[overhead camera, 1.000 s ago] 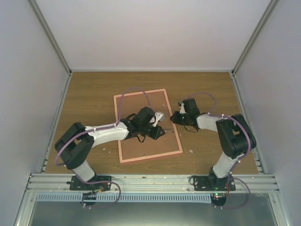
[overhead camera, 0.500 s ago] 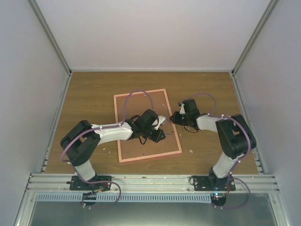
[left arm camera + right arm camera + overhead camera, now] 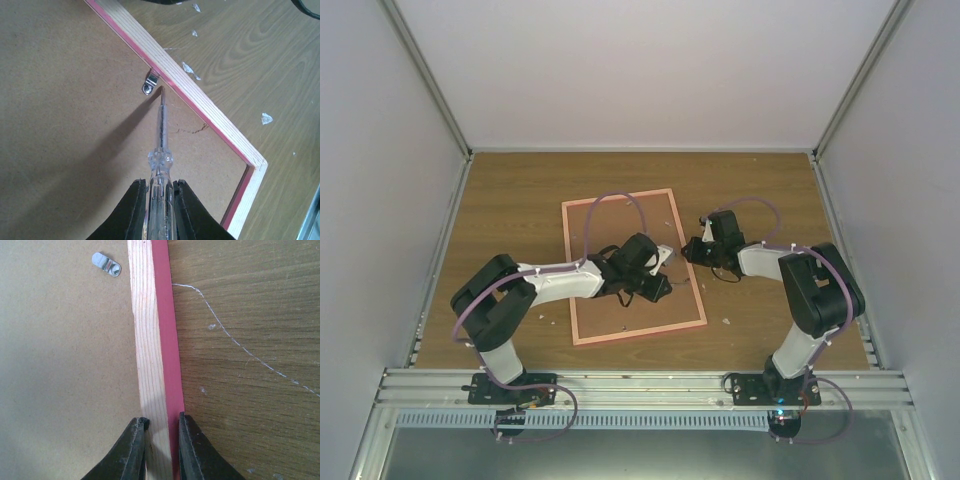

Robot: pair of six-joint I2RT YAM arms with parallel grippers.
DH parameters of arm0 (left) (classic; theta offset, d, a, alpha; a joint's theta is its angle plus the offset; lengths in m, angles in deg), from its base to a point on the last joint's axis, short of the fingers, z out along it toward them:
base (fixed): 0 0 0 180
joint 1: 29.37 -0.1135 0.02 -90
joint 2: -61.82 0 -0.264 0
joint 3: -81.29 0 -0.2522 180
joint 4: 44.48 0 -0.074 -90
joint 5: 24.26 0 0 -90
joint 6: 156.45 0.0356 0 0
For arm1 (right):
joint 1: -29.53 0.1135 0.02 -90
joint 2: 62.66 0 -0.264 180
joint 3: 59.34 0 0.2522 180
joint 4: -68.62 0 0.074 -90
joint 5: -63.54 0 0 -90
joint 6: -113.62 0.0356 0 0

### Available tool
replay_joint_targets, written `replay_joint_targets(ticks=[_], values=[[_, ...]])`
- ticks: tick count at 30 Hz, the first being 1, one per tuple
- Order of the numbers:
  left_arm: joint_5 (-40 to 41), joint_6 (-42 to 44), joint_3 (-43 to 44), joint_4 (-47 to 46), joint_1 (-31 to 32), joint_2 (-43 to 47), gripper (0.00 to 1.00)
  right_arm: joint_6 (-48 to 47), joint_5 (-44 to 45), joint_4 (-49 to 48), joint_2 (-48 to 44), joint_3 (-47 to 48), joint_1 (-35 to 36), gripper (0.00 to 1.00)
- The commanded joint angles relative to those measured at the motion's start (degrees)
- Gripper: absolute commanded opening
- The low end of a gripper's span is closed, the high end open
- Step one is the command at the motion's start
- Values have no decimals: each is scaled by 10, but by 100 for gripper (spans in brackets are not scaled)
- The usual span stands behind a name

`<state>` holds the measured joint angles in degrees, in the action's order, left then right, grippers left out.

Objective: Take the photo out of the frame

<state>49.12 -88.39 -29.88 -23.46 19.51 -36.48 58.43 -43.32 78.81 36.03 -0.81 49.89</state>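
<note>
**Tab release w/ screwdriver: keep the rail pinned**

Nearest in, left end effector point(image 3: 159, 202) was clamped on the clear handle of the screwdriver point(image 3: 161, 145), blade pointing away across the brown backing board point(image 3: 65, 110). The right end effector point(image 3: 160, 440) was closed on the right rail of the frame point(image 3: 150, 340), one finger on bare wood, one on the pink edge. The frame lay face down mid-bench point(image 3: 245, 340). The photo wasn't visible, presumably under the board.

Blade tip sat at the metal tab point(image 3: 150, 84), just inside the rim. Judgement: step = swing that tab off the board.
- Keep blade low and push sideways at the tab's free end, not down, so the tip doesn't gouge the board or skid over the rim.
- Right side should brace the rail vs. that push.

Further along, a second tab point(image 3: 106, 264) lay on the board beside the rail; can't tell if it locks.
</note>
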Motion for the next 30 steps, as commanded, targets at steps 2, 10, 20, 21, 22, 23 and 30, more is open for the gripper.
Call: replay_joint_targets(ticks=[2, 10, 20, 21, 22, 23, 30], values=[[53, -18, 13, -22, 1, -14, 0, 30, -31, -7, -4, -9, 4, 3], [85, -33, 10, -20, -2, -9, 0, 29, -30, -7, -6, -11, 4, 3], [122, -60, -16, -33, -10, 26, 0, 26, -27, -7, -4, -8, 4, 3], [122, -61, -16, -33, -11, 26, 0, 25, -27, -7, -4, -8, 4, 3], [122, -61, -18, -34, -11, 29, 0, 24, -26, -6, -3, -7, 4, 3], [121, -61, -19, -34, -11, 33, 0, 22, -25, -6, -3, -6, 4, 3], [112, -63, -42, -41, -27, 85, 0, -36, -6, 32, 19, 43, 3, 3]])
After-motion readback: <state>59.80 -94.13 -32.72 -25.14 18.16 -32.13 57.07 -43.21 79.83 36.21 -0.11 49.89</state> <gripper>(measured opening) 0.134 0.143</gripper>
